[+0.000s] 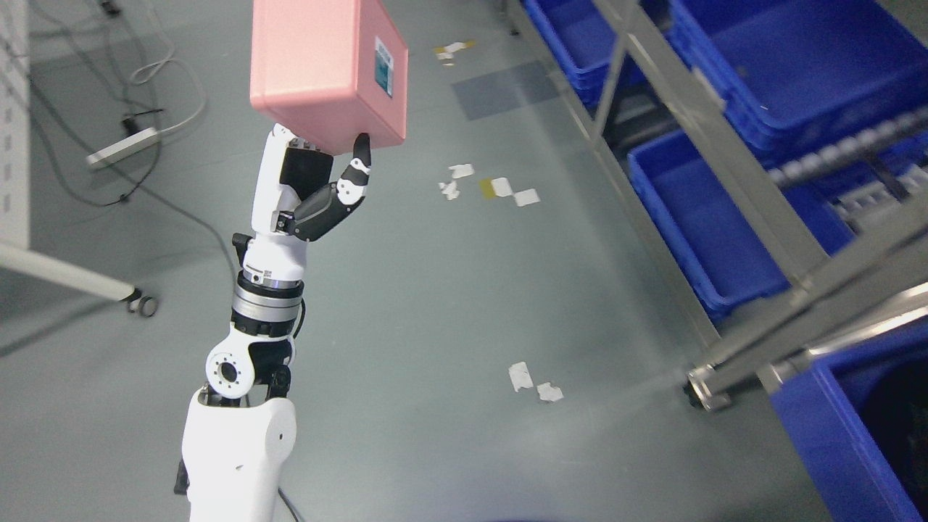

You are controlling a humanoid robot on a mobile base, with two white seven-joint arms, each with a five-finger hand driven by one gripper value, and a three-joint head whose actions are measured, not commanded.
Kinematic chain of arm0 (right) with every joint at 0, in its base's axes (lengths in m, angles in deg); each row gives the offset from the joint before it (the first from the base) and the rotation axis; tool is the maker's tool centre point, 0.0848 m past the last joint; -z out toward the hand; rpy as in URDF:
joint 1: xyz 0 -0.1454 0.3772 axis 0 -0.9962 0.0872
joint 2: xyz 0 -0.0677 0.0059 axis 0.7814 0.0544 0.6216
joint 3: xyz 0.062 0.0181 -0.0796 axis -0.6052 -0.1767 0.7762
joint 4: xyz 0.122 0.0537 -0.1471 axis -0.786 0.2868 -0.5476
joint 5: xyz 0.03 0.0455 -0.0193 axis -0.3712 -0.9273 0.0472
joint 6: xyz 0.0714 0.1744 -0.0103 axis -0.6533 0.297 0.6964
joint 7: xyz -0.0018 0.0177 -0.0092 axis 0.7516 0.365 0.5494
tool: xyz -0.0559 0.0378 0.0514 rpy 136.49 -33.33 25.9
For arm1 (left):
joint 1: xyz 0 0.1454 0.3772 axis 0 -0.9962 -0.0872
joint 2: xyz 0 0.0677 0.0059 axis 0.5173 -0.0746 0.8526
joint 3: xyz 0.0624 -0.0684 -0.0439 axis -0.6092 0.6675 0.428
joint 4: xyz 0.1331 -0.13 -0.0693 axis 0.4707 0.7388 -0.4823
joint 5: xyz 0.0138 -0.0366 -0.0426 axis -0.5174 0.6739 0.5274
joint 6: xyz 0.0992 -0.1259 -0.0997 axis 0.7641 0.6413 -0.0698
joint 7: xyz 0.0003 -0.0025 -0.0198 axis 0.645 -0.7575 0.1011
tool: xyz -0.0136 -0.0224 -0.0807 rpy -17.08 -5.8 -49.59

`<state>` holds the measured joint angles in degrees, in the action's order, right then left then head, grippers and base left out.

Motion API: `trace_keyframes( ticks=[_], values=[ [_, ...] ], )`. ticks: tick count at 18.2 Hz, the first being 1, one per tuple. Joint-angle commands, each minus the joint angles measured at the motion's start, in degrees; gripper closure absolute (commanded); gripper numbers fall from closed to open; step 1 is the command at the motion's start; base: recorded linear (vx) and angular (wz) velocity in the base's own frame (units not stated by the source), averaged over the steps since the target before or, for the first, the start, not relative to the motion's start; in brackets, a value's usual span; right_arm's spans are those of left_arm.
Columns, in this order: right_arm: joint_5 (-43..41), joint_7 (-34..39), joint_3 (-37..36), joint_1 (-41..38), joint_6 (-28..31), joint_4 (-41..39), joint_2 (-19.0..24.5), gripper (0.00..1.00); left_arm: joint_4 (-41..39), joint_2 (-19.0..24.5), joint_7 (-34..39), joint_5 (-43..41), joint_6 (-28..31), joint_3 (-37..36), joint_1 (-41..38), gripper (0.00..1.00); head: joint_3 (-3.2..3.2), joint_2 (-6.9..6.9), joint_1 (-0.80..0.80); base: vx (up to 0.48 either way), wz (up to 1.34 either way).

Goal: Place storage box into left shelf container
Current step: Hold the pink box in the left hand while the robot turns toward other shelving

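The grey metal shelf frame (732,181) slants down the right side of the head view and serves as the landmark here: blue plastic shelf containers (696,225) sit in its tiers, one open bin low in the frame, others above it at the upper right, and another deep blue bin (834,442) below it at the lower right corner. Well away from the frame, across a wide stretch of grey floor (449,304) dotted with scraps of white and yellow tape (500,188), the pink rectangular plastic storage box (326,69) is held high, far to the frame's left. So the box lies to the left of every container, and the coming move appears to turn on carrying it rightward across that gap; which bin counts as the left container cannot be told from this view. The box's long axis seems to run up out of the top edge, with a small label (383,67) on the face turned toward the shelf. Beneath it the robot's white and black left hand (319,181) grips it from below, the dark thumb (359,163) pressed against the lower right edge, the other fingers hidden behind the box. The left arm (239,435) rises from the bottom edge; the right arm is out of sight. Further left of the frame, a white power strip (122,148) and cables lie on the floor.
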<state>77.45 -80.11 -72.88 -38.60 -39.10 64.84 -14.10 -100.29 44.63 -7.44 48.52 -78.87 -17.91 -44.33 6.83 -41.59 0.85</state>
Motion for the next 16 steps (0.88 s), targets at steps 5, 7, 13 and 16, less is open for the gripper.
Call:
trace_keyframes(
  ticks=[5,7,13,16],
  values=[
    [-1.2,-0.1,0.0,0.3,-0.1,-1.0,-1.0,0.00,-3.5,1.0,2.7,1.9,3.7,8.9,-5.9,0.99,0.00,0.00,0.00,0.310,0.95],
    [-1.2,-0.1,0.0,0.3,0.0,-1.0,-1.0,0.00,-3.5,1.0,2.7,3.6,3.4,7.9,-7.4,0.99,0.00,-0.01,0.00,0.402,0.62],
    [-1.2,0.0,-0.1,0.3,0.0,-1.0,-1.0,0.00,-3.5,1.0,-1.5,7.2,2.5,6.0,-10.7,1.00,0.00,-0.01,0.00,0.535,0.22],
    [-1.2,-0.1,0.0,0.2,0.0,-1.0,-1.0,0.00,-3.4,1.0,-1.6,7.2,0.2,3.6,-11.4,1.00,0.00,-0.01,0.00,0.562,-0.06]
  ],
)
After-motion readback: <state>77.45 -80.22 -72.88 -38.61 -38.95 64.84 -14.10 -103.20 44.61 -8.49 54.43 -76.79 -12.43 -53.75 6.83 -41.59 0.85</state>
